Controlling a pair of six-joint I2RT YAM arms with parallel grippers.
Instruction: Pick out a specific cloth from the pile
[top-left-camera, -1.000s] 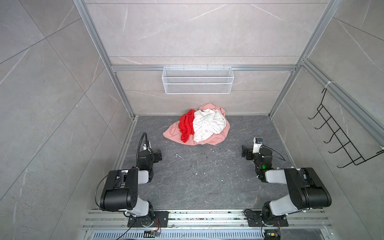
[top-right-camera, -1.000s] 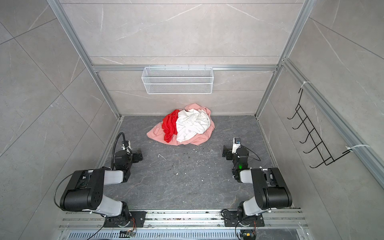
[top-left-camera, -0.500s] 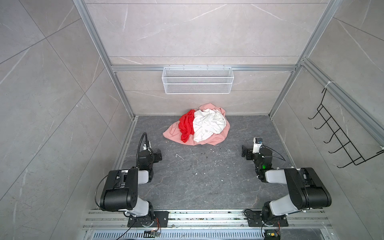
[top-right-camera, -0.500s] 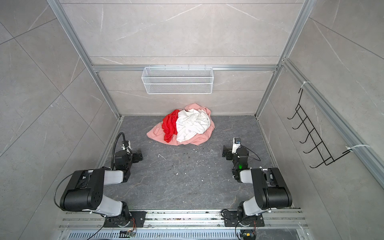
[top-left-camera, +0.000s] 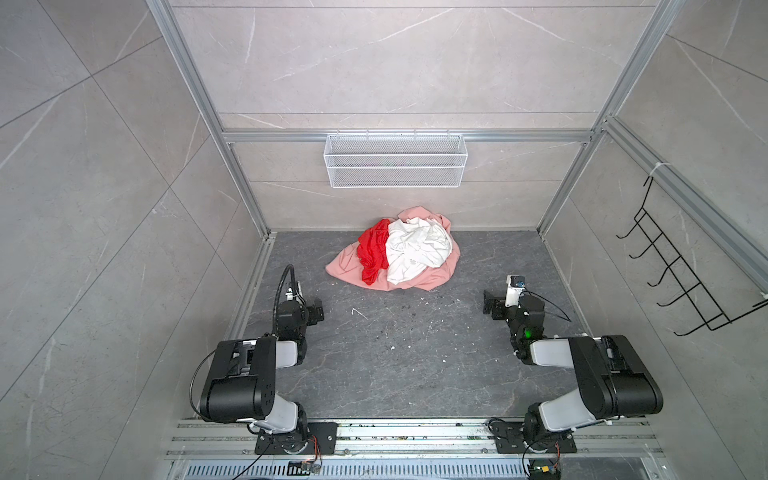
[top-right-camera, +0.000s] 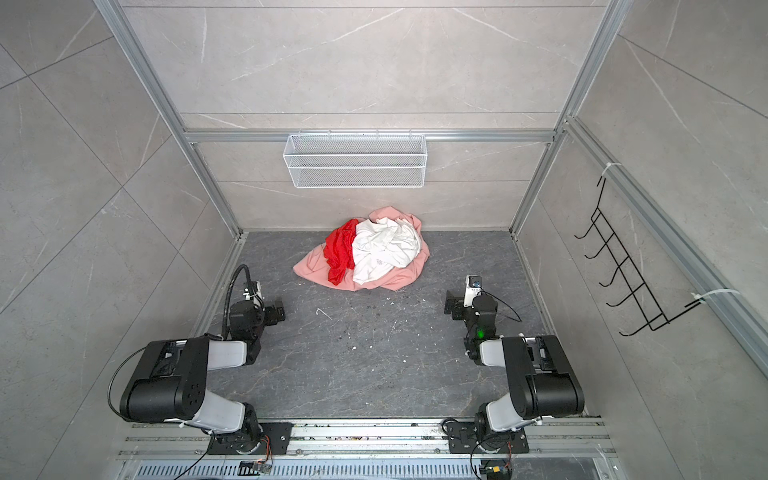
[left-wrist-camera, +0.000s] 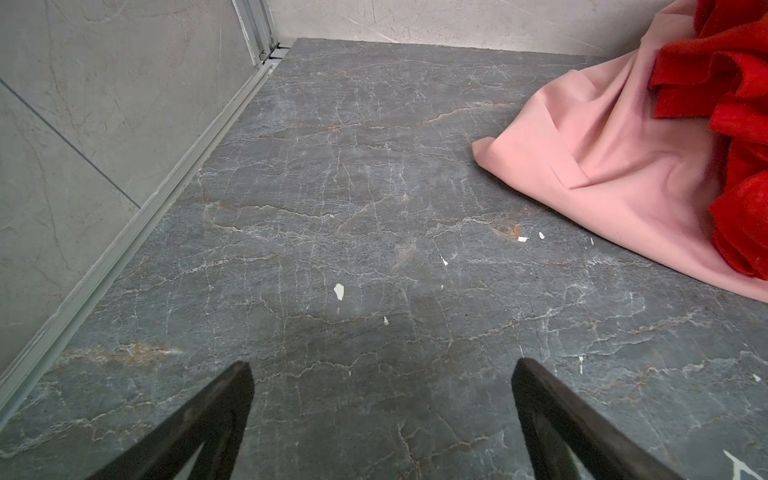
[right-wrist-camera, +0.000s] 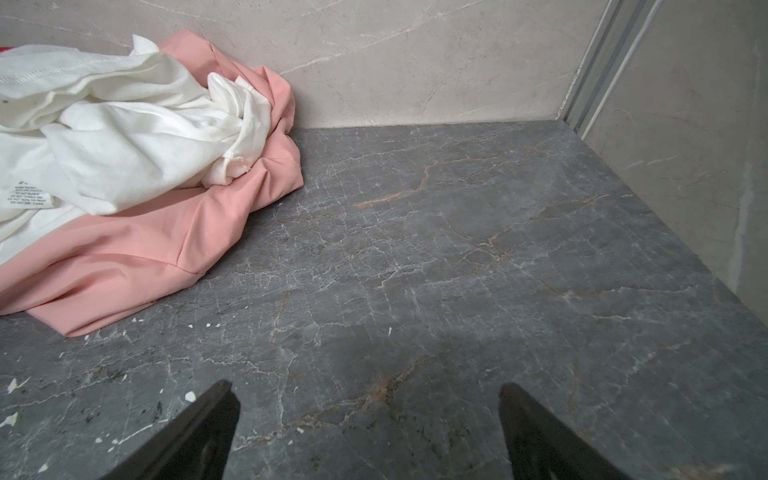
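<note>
Cloth (top-left-camera: 372, 253) to pick is the bright red one, and you have not touched it yet. It lies on the left side of the pile (top-left-camera: 419, 281), at the far middle of the desk (top-left-camera: 395, 357), close to the back wall.

Start at the left. Your left end effector (top-left-camera: 314, 311) sits low over the near left of the desk, its fingers spread wide with nothing between them. Its wrist view shows only bare grey surface between the tips, with the red folds (left-wrist-camera: 727, 83) ahead and well apart from them.

Move right to the pile. The salmon-pink garment (top-left-camera: 345, 266) lies underneath and spreads out past the others on the left and near sides. The cloth is crumpled on top of it. The white garment (top-left-camera: 415, 249) touches the cloth's right edge and seems to overlap it, so you cannot tell how much red is tucked beneath.

At the near right, your right end effector (top-left-camera: 492, 303) is just as wide apart and empty. Its wrist view faces the white and pink fabric, and the red barely shows there.

By my reading, the task is at its very start and nothing is done. You still have to reach in, close on red fabric alone, and draw it clear of the other two. The left arm looks better placed for that.
</note>
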